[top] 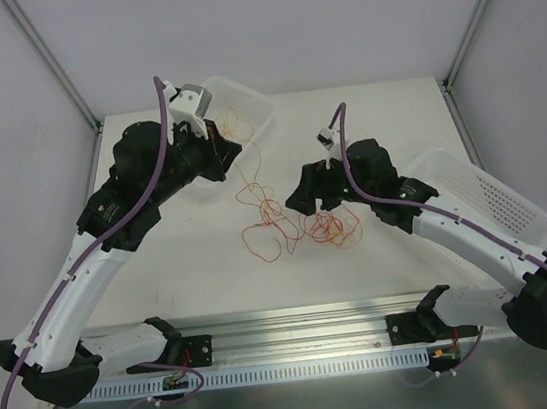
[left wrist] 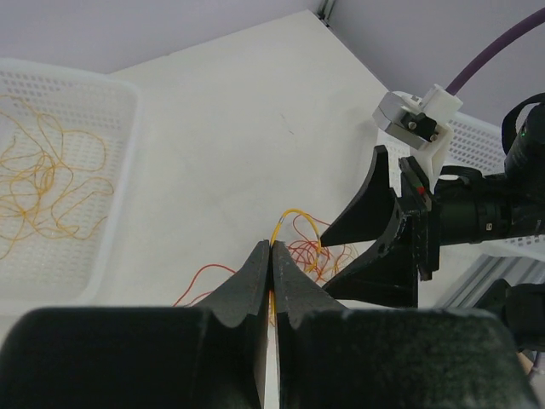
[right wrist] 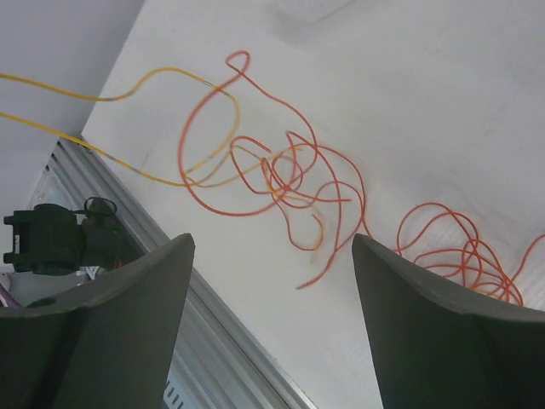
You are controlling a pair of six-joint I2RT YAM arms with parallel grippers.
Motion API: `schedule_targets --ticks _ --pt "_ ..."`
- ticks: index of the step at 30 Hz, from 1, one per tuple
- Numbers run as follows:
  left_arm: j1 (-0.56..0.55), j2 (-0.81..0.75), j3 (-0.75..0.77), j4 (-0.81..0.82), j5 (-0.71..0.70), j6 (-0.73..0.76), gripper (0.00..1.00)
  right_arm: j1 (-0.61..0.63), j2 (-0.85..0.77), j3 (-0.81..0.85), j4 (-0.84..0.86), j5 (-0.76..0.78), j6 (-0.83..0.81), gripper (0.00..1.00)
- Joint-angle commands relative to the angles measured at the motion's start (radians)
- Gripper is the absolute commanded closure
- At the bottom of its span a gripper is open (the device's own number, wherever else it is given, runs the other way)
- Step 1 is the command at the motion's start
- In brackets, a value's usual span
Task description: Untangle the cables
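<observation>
A tangle of thin red and orange cables [top: 278,222] lies mid-table, with a second clump [top: 333,225] to its right. My left gripper [top: 235,157] is beside the left bin, lifted off the table. In the left wrist view it [left wrist: 272,249] is shut on a thin orange strand [left wrist: 290,215] that runs down to the tangle. My right gripper [top: 299,201] hovers open and empty well above the table, near the clumps. In the right wrist view its wide-apart fingers [right wrist: 272,237] frame red and orange loops [right wrist: 272,170] on the table.
A white perforated bin [top: 252,101] at the back left holds several loose orange strands [left wrist: 51,170]. Another white bin [top: 488,186] sits at the right under the right arm. A metal rail [top: 298,317] runs along the near edge.
</observation>
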Motion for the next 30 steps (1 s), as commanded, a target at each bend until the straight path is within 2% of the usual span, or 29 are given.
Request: schedule_targets --ticks 1,5,8,13,22,30 --pt "-0.004 0.007 0.047 0.034 0.031 -0.036 1.00 0.027 -0.028 0.013 0.139 -0.029 0.040 0.21" --pt "-0.006 0.030 0.070 0.040 0.055 -0.059 1.00 0.042 -0.008 -0.006 0.184 -0.018 0.073 0.21" --pt "-0.012 0.039 0.080 0.046 0.066 -0.061 1.00 0.044 0.014 -0.017 0.175 0.048 0.116 0.21" --pt "-0.015 0.037 0.077 0.051 0.029 -0.069 1.00 0.050 0.014 -0.046 0.216 0.057 0.123 0.22" --pt "-0.019 0.062 0.082 0.065 0.078 -0.087 1.00 0.049 0.054 -0.047 0.201 0.119 0.146 0.25" --pt "-0.021 0.066 0.087 0.066 0.069 -0.082 1.00 0.052 0.034 -0.072 0.250 0.010 0.058 0.35"
